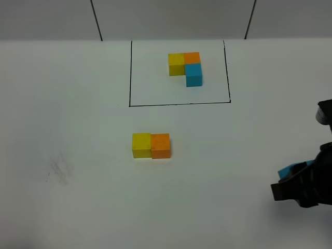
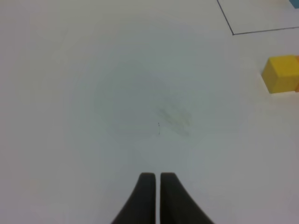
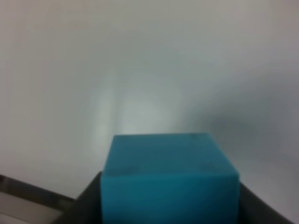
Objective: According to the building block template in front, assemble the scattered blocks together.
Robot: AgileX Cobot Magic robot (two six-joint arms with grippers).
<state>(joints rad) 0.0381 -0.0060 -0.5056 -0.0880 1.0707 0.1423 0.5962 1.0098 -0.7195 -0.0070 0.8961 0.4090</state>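
Note:
The template (image 1: pixel 185 66) is an L of yellow, orange and blue cubes inside a black drawn rectangle at the back of the table. The loose yellow cube (image 1: pixel 141 144) and orange cube (image 1: pixel 160 146) sit side by side, touching, in the middle; the yellow one shows at the edge of the left wrist view (image 2: pixel 282 73). My right gripper (image 1: pixel 291 179) at the right edge is shut on the light blue cube (image 1: pixel 290 170), which fills the right wrist view (image 3: pixel 169 179) between the dark jaws. My left gripper (image 2: pixel 156 176) is shut and empty over bare table; it is out of the high view.
A faint grey smudge (image 1: pixel 59 171) marks the white table at the front left and shows in the left wrist view (image 2: pixel 175 116). Two black lines run up the back wall (image 1: pixel 96 19).

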